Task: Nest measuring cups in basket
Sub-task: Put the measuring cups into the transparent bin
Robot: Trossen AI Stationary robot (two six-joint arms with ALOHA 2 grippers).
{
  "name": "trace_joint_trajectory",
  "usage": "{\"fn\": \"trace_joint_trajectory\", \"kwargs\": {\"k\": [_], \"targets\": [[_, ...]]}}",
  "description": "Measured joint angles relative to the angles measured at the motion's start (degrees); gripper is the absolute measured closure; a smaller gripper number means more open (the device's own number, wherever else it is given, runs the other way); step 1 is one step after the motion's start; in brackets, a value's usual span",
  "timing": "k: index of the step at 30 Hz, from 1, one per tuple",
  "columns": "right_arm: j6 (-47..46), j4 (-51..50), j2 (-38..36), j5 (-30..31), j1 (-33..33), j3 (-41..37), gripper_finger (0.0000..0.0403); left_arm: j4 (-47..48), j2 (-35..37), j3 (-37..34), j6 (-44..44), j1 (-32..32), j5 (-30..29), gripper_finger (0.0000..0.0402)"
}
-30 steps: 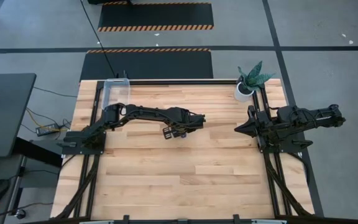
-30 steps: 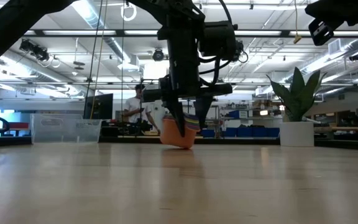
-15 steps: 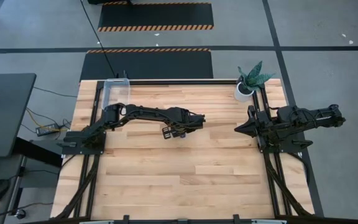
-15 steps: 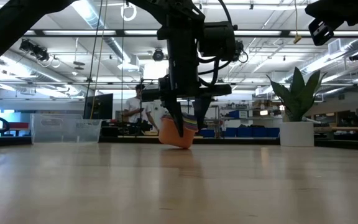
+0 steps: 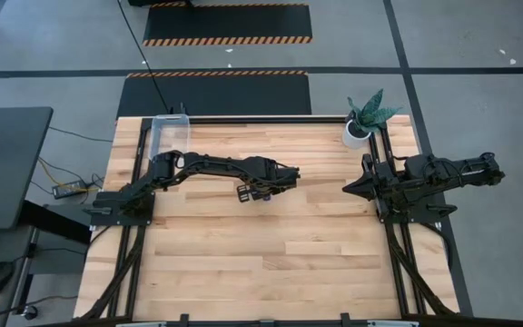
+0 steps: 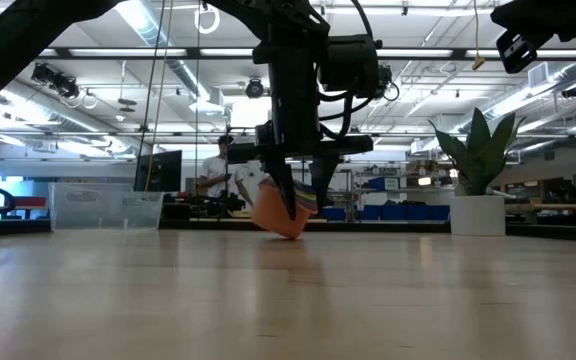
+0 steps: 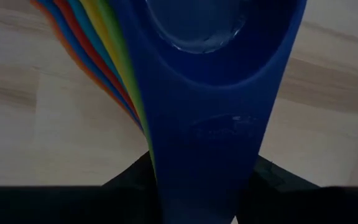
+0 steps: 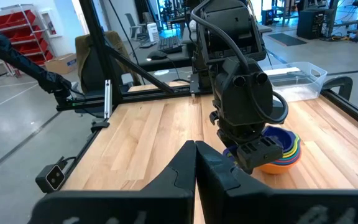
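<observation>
As cups (image 6: 278, 215) tilt further, left claw (image 6: 293, 205) grips.

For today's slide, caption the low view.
Left tool grips tilted nested plastic measuring cups above the wooden table.

Grey floor (image 5: 479, 54), hazard-striped mats (image 5: 227, 24), ceiling strip lights (image 6: 148, 22).

Left end effector (image 6: 290, 200) clamped mid-table.
</observation>
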State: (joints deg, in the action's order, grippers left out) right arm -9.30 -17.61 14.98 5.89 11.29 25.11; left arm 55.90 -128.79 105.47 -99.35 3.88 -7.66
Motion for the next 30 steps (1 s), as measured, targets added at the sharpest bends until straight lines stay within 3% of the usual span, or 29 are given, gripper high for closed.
{"fn": "trace_joint_trajectory", "kwargs": {"k": [16, 26, 30], "targets": [[0.0, 0.0, 0.0, 0.0, 0.0, 0.0, 0.0387, 0.0, 0.0, 0.0, 3.8, 0.0, 0.0, 0.0274], [0.0, 0.0, 0.0, 0.0, 0.0, 0.0, 0.0387, -1.4, 0.0, 0.0, 5.6, 0.1, 0.1, 0.0356], [0.0, 0.0, 0.0, 0.0, 0.0, 0.0, 0.0387, -1.5, 0.0, 0.0, 5.6, 0.1, 0.1, 0.0357]]}}
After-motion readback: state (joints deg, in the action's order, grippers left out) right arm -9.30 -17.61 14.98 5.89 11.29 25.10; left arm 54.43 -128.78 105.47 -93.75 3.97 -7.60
